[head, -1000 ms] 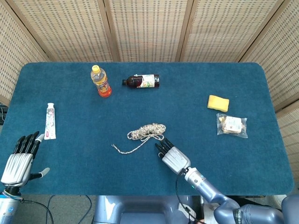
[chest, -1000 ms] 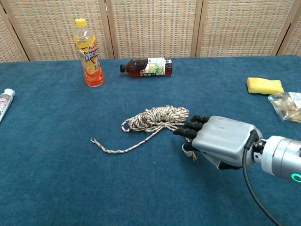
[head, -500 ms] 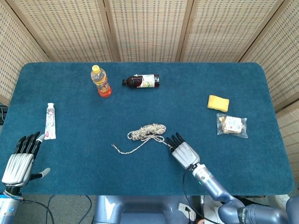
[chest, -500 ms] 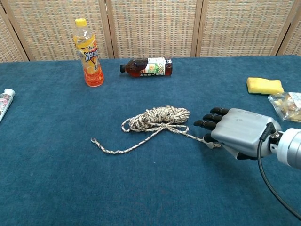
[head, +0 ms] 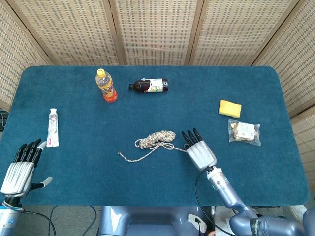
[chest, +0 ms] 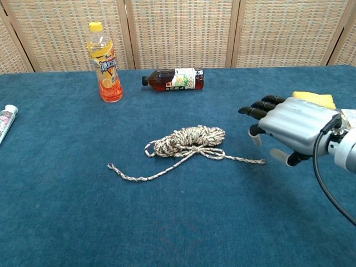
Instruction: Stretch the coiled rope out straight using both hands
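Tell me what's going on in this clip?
A two-handed robot is meant to straighten a rope on a blue table. The rope lies mostly coiled, with a loose end trailing to each side. The right hand hovers open above the table, just beyond one end, holding nothing. The left hand sits open at the table's near corner.
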### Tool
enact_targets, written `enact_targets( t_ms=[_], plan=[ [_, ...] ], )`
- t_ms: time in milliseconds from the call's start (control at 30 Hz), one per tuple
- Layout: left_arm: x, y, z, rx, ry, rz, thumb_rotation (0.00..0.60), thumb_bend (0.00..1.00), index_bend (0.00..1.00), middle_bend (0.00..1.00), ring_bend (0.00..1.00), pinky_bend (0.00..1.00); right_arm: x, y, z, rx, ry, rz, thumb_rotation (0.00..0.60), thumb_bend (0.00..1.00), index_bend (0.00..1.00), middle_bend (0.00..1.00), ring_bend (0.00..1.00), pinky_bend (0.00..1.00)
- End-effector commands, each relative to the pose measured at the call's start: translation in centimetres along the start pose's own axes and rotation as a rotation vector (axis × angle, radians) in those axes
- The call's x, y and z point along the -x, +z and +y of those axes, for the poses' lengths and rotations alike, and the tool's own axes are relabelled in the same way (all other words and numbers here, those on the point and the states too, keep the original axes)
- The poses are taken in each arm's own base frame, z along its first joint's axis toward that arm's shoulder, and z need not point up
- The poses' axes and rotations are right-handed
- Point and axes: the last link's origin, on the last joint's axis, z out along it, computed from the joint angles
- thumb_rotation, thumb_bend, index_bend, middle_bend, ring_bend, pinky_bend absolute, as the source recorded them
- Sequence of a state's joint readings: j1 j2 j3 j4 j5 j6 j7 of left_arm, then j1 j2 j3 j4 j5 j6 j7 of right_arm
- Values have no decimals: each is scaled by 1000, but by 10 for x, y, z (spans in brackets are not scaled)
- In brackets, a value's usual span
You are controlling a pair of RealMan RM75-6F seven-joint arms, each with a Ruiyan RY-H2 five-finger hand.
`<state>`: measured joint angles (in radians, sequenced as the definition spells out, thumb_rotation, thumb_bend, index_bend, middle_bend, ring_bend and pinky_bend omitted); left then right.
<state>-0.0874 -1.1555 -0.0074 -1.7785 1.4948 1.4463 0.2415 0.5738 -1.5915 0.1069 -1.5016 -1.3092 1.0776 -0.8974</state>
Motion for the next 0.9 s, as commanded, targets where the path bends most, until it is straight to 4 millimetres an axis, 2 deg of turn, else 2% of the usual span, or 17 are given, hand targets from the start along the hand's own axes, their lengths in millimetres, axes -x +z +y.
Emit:
enact_targets(
  t_ms=[33,367,900],
  plan=[
    [0,0,0,2,0,-1,600,0,0,0,0,0,-6,6,4,77,181,57,600,302,407,0,0,0],
    [0,1,0,0,0,0,600,0,0,0,0,0,1,32,-2,222,455,-74,600,302,453,0,0,0],
    [0,2,-1,2,-3,-6,600,0,0,0,0,0,12,38,-17,315,723,-262,600,303,472,0,0,0]
  ],
)
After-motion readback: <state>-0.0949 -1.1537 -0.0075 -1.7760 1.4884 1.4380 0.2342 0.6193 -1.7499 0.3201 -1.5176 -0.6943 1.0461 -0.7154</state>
